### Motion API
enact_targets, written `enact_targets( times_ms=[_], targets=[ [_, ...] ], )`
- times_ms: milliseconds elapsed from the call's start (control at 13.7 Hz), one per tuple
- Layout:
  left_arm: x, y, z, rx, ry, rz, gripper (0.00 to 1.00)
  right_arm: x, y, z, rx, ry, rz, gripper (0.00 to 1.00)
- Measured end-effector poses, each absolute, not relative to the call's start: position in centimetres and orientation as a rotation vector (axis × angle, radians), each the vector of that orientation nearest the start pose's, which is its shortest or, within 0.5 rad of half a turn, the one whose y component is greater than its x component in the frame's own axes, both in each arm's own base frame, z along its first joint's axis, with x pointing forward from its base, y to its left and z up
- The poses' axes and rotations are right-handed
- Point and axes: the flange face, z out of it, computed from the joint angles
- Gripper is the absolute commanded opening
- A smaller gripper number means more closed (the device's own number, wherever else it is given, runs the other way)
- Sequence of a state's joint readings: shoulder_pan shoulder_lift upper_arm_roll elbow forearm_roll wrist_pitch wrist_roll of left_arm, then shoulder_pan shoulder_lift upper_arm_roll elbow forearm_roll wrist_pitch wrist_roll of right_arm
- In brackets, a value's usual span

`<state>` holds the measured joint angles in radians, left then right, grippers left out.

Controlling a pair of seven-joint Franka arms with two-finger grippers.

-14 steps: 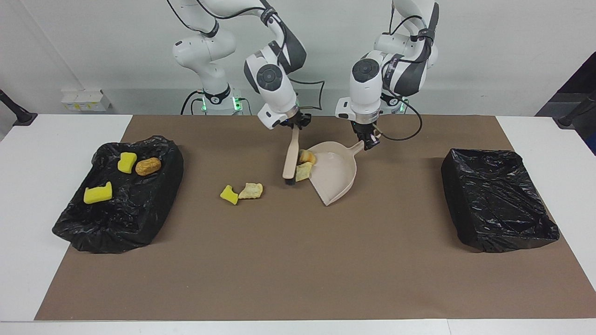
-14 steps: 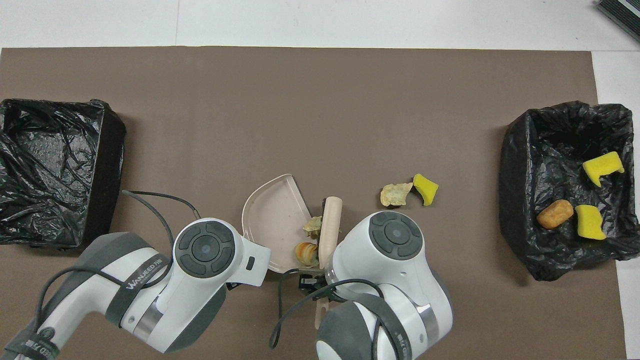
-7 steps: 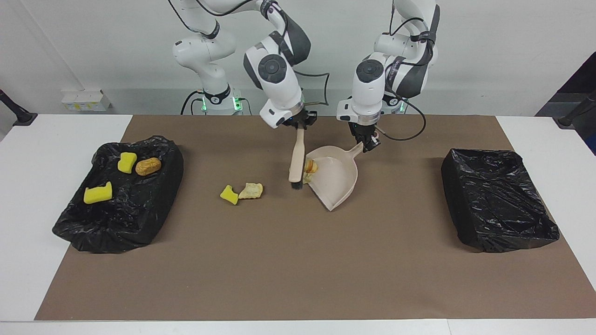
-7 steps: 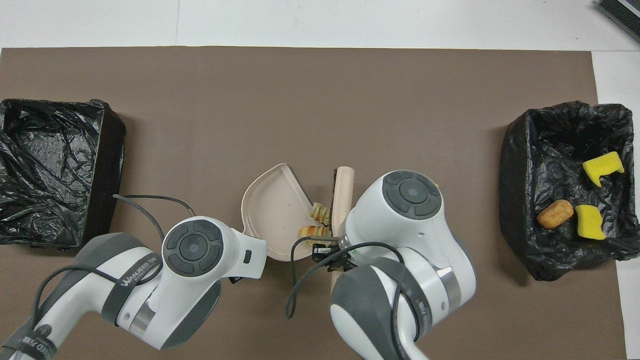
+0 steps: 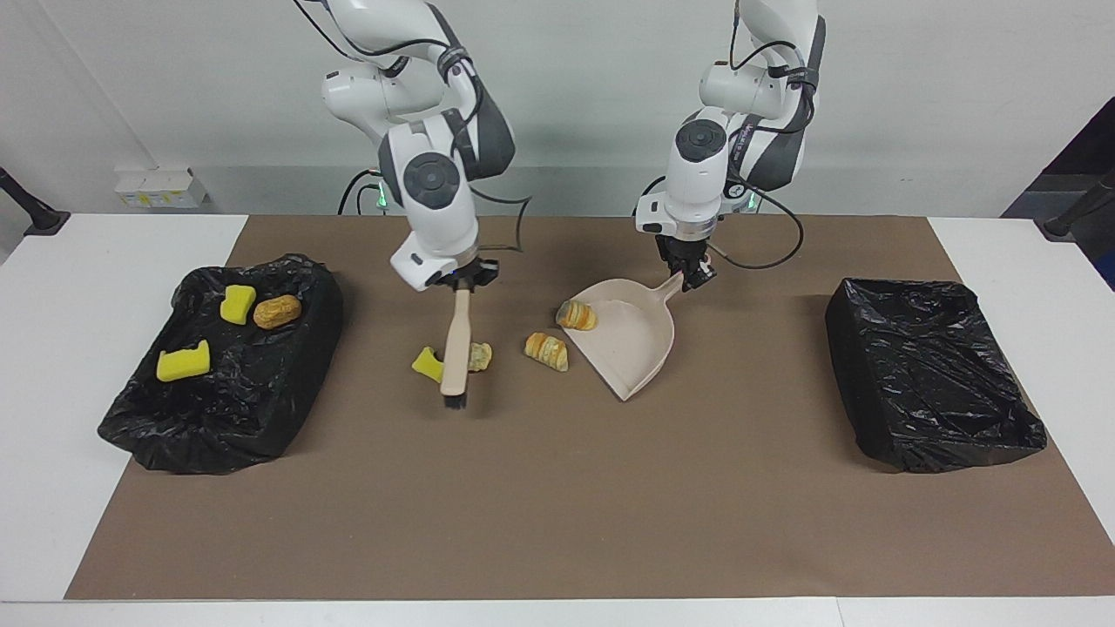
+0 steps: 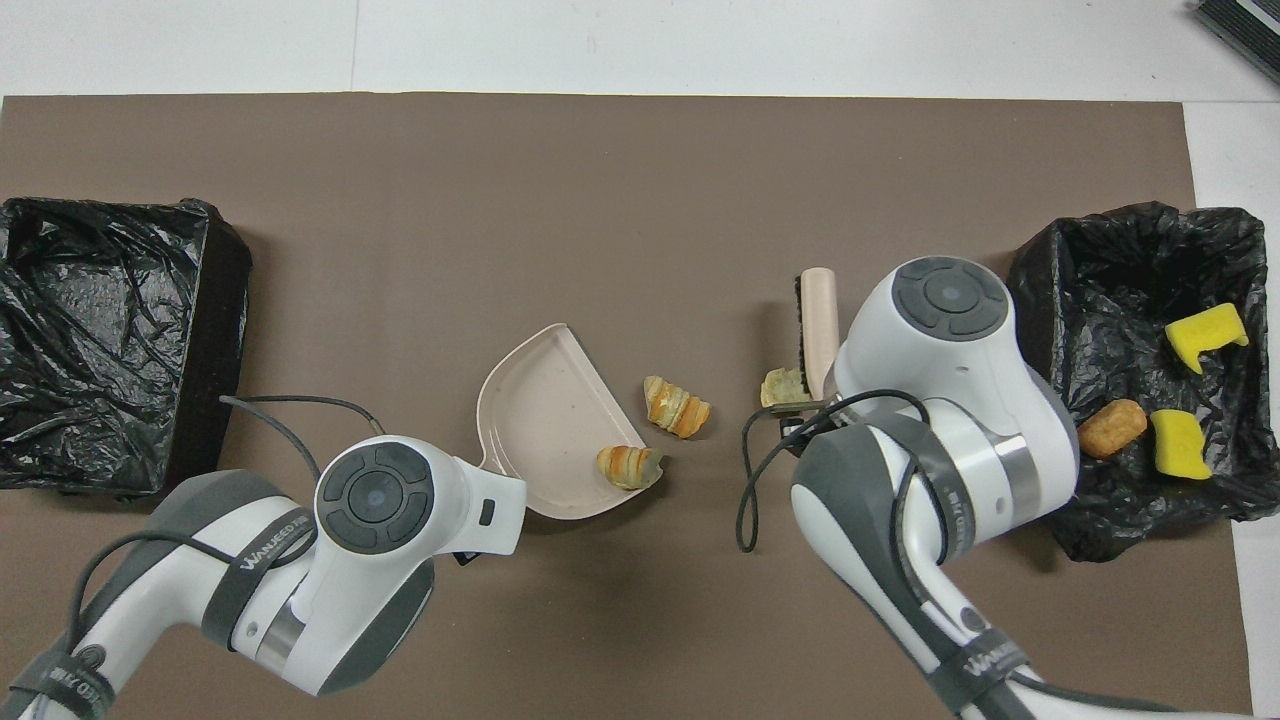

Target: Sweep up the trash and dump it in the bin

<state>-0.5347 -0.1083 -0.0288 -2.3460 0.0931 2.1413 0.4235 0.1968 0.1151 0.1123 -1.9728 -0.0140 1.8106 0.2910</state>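
Trash scraps [image 5: 546,350], tan bread-like lumps and yellow foam chunks, are lying mid-frame in the facing view; three are sitting in the black-lined bin [image 5: 222,366] at frame left. Sweeping is in hand; next, the brush probably needs drawing toward the pan. Right claw [image 5: 460,280] is clamping the beige brush [image 5: 455,353]; left claw [image 5: 694,272] is clamping the beige plastic dustpan [image 5: 634,335]. Overhead, one lump [image 6: 627,466] is resting on the pan's lip, lower centre.
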Motion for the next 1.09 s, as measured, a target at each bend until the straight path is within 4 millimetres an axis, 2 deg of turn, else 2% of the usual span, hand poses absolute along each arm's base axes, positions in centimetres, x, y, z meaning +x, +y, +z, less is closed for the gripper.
enact_targets(
  times_ms=[219,291,364,437,583,729,947,1093],
  targets=[
    [40.6,-25.2,36.8,-2.649,1.518,0.139,0.00,54.1,9.8,37.7,-3.199,-0.176,0.416,0.00],
    [40.6,-25.2,36.8,-2.649,1.518,0.139,0.00,53.9,8.6,36.6,-3.189,-0.198,0.428,0.00],
    [40.6,-25.2,36.8,-2.649,1.518,0.139,0.00,53.4,8.2,35.1,-3.183,-0.212,0.444,0.00],
    [40.6,-25.2,36.8,-2.649,1.518,0.139,0.00,52.8,8.6,33.8,-3.181,-0.231,0.462,0.00],
    [40.6,-25.2,36.8,-2.649,1.518,0.140,0.00,51.8,11.2,32.8,-3.185,-0.276,0.474,0.00],
    [40.5,-25.2,36.6,-2.650,1.516,0.145,0.00,50.6,16.0,32.9,-3.203,-0.238,0.464,0.00],
    [40.5,-25.2,36.3,-2.652,1.511,0.153,0.00,47.6,24.0,33.0,-3.183,-0.117,0.468,0.00],
    [40.5,-25.2,36.3,-2.653,1.509,0.153,0.00,46.2,27.5,33.3,-3.129,-0.106,0.486,0.00]
  ],
)
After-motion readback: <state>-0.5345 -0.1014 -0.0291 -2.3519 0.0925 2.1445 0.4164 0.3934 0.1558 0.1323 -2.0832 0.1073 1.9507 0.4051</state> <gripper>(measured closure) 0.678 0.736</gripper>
